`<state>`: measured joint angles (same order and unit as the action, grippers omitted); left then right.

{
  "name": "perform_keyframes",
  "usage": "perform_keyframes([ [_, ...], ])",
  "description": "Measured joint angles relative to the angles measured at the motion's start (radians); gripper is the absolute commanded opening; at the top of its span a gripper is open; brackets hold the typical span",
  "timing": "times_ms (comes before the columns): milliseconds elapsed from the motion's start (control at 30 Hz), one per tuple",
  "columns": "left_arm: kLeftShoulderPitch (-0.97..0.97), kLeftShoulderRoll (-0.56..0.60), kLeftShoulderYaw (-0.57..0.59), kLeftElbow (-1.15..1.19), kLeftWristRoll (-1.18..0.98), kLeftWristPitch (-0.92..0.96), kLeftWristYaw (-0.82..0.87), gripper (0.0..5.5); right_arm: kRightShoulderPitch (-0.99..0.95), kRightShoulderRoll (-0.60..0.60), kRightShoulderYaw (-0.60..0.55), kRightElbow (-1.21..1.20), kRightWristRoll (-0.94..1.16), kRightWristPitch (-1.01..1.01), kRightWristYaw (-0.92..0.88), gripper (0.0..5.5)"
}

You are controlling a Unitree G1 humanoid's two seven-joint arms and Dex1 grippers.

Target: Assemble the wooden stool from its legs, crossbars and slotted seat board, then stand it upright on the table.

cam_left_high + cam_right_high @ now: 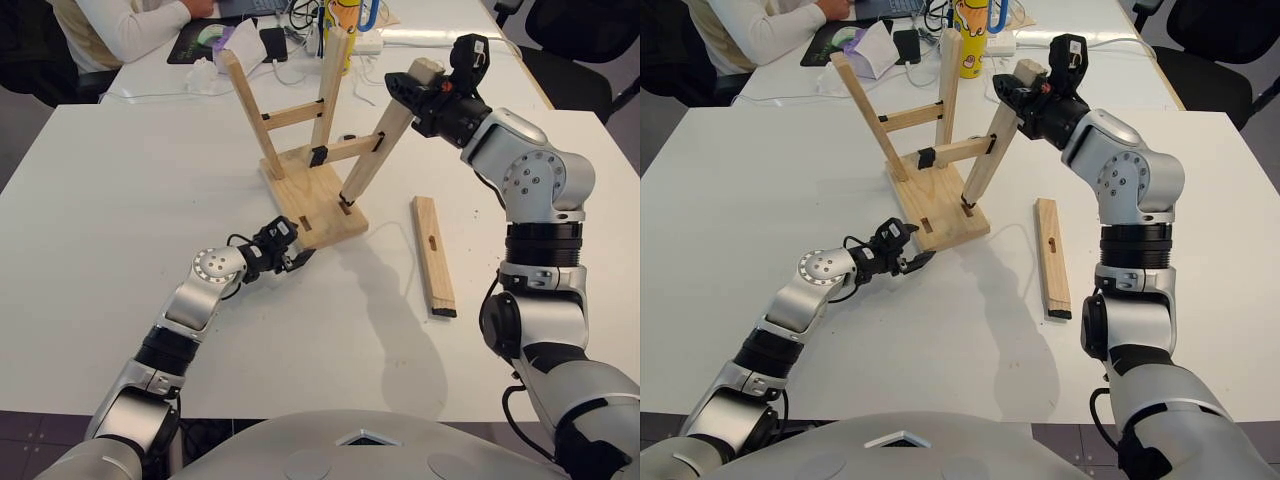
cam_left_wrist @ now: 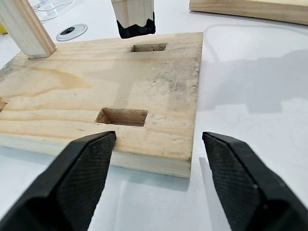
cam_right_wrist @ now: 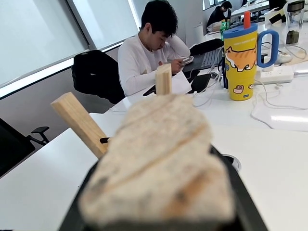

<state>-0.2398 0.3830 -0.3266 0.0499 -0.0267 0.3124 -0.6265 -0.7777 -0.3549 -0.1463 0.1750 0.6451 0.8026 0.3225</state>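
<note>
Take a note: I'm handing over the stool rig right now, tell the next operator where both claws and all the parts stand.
Left claw: open, low at the near corner of the seat board.
Right claw: shut on the top end of the third leg, held tilted, its black-tipped foot at a slot but not seated.
Done: board lies flat on the table; two legs stand in it, joined by a crossbar; a second crossbar reaches the tilted leg.
Left to do: seat the third leg, fit the fourth leg lying beside the board, then stand the stool upright.
</note>
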Motion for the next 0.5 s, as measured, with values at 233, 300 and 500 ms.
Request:
perform_keyframes([
  [233,0.0,0.0,0.001,0.0,0.002,0.0,0.0,3.34,0.028,0.035,-0.029,-0.025,0.0,0.029,-0.021,1.01],
  [300,0.0,0.0,0.002,0.0,0.009,-0.001,0.0,3.34,0.04,0.04,-0.033,-0.039,-0.001,0.029,-0.025,1.01],
  [500,0.0,0.0,0.004,0.0,0.01,0.0,0.0,3.34,0.053,0.043,-0.033,-0.061,-0.011,0.028,-0.024,1.01],
])
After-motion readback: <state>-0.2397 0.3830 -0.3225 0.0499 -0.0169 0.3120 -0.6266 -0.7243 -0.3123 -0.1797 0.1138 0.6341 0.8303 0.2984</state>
